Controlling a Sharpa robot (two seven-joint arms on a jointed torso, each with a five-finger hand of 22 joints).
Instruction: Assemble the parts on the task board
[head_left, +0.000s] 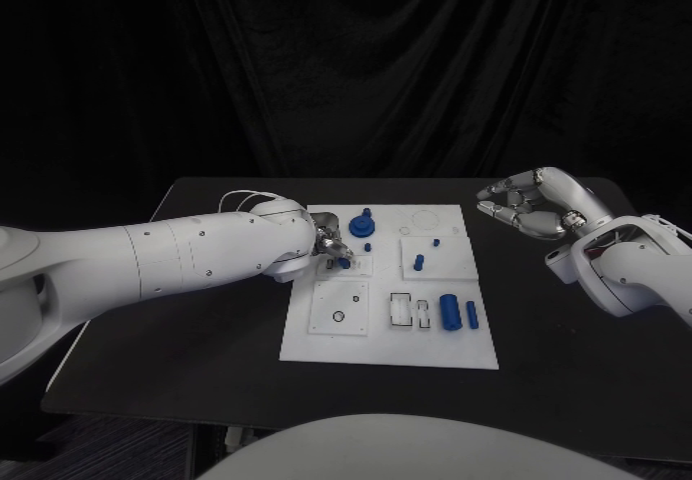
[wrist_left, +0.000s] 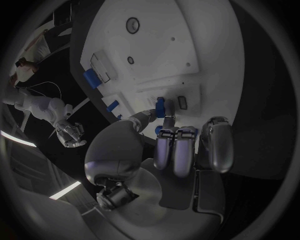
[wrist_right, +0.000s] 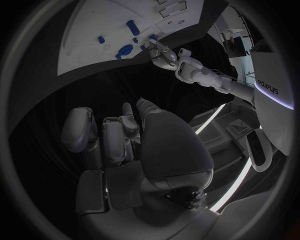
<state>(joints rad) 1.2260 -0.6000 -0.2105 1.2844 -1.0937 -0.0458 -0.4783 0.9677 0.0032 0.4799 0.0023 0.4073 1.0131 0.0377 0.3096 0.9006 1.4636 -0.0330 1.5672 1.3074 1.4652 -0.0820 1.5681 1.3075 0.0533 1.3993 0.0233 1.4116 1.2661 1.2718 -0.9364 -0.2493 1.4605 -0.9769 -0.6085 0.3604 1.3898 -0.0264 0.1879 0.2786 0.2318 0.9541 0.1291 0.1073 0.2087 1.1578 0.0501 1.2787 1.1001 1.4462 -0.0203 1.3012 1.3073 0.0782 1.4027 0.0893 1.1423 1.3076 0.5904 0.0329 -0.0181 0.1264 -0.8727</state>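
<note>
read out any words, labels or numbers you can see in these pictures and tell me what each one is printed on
One dark printed word on the robot's white body in the right wrist view: too distorted to read with certainty.
The task board has small dark outlines and rings beside its slots; none reads as a word or number.
No text can be made out on the left hand, the right hand or the blue parts.

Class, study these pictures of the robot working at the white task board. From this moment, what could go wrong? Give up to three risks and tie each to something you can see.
1. The left hand pinches a small blue part at its fingertips over the task board; so slight a hold might slip.
2. Other blue parts, such as the blue cylinder, lie loose nearby; a sweeping arm could scatter them.
3. The right hand hovers off the board, unable to steady it.
</note>
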